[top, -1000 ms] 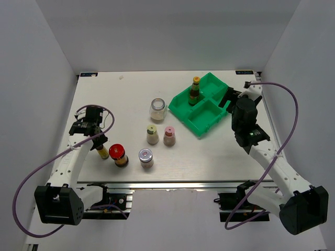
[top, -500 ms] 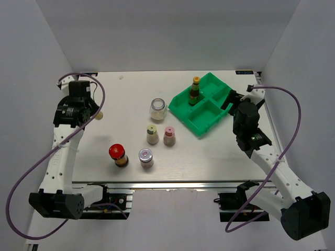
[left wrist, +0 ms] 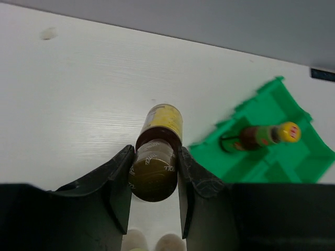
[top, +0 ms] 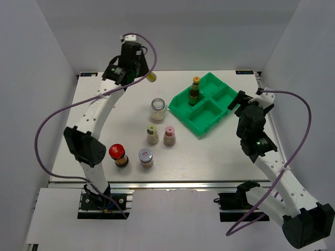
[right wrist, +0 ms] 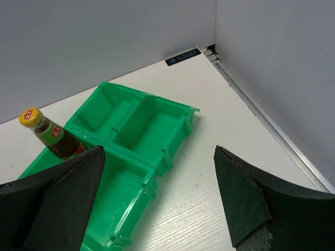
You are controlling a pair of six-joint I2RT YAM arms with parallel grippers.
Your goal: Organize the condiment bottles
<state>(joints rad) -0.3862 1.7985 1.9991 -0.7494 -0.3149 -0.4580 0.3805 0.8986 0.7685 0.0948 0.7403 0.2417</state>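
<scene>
My left gripper [top: 145, 74] is shut on a brown-capped, yellow-labelled bottle [top: 151, 77], held high above the table's far middle. In the left wrist view the bottle [left wrist: 155, 172] sits between both fingers [left wrist: 116, 180]. A yellow-capped bottle [top: 195, 90] stands in the far left compartment of the green tray [top: 209, 116]. It also shows in the left wrist view [left wrist: 261, 136] and the right wrist view [right wrist: 49, 133]. On the table stand a clear glass jar [top: 158, 108], a yellow-green-capped shaker [top: 152, 134], a pink-capped shaker [top: 169, 135], a red-lidded jar [top: 119, 155] and a silver-lidded jar [top: 146, 158]. My right gripper [top: 243, 100] is open and empty to the right of the tray.
The tray's other three compartments [right wrist: 149, 128] hold nothing. White walls stand close on the left, back and right. The table's right edge rail [right wrist: 272, 125] runs just beside my right gripper.
My left arm has lifted the brown-capped bottle from the table's near left and swung it up and across to the far middle. My right gripper has drifted slightly to the right.
</scene>
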